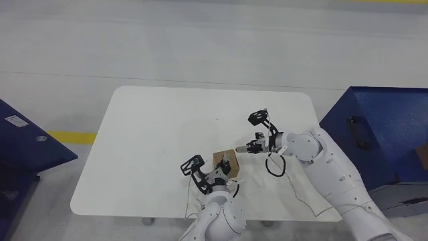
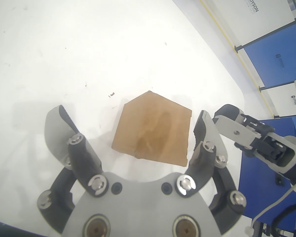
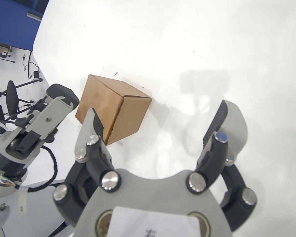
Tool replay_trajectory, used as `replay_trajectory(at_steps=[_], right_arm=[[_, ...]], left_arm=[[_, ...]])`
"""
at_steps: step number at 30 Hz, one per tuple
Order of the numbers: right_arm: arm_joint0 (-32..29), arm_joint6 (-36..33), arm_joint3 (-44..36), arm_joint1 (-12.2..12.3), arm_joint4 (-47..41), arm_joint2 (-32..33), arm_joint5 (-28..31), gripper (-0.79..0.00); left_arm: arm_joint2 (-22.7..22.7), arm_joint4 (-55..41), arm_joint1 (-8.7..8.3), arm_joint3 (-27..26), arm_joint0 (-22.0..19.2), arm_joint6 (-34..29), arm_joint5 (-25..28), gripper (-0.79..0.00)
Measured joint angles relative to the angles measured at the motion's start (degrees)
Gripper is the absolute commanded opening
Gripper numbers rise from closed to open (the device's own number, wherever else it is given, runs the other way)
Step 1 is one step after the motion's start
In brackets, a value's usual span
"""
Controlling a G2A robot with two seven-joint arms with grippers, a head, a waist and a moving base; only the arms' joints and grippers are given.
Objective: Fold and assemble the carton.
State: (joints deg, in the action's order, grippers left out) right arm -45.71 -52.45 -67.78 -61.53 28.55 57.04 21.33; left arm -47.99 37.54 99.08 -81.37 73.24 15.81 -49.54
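One white table [image 1: 167, 127] carries everything. Most of it spreads away beyond the carton [image 1: 225, 161] on the far side, with a narrow strip left between the carton and the robot.

Two grippers stand at the carton, both with jaws spread wide and holding nothing. The left gripper [image 2: 132, 113] faces the carton squarely from the robot's side. The carton lies straight ahead of its jaws and about centred in the gap, and one finger [image 2: 204, 134] stands just beside a carton edge. I cannot tell whether they touch. The right gripper [image 3: 157, 108] stands on the carton's other side. The carton is not between its jaws but off beside one finger [image 3: 95, 124], and the rest of the gap is over bare table.

There is one carton, brown and already box-shaped, resting on a face with its seams showing. It looks roughly cubic, so no long axis dictates the approach. The left arm seems better lined up to close on it, while the right would first need to shift sideways toward the carton.
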Motion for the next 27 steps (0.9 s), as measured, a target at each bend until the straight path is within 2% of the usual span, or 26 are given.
replay_trajectory(at_steps=[6,9,18,27], right_arm=[[-0.5,2.3,0.8,0.0,1.4,-0.4,2.2,0.0],[-0.3,2.9,1.4,-0.1,1.5,-0.4,2.9,0.0],[0.1,4.2,3.0,-0.2,1.7,-0.4,4.5,0.0],[1.6,5.8,5.0,-1.2,3.3,-3.0,5.4,0.0]], left_arm=[[-0.3,0.1,-0.11,-0.2,0.2,-0.3,0.6,0.0],[-1.4,1.6,-0.48,-2.2,1.3,-0.8,0.8,0.0],[1.2,11.0,-3.74,-11.5,7.7,-4.2,0.6,0.0],[1.2,11.2,-3.82,-11.6,7.9,-4.0,0.6,0.0]])
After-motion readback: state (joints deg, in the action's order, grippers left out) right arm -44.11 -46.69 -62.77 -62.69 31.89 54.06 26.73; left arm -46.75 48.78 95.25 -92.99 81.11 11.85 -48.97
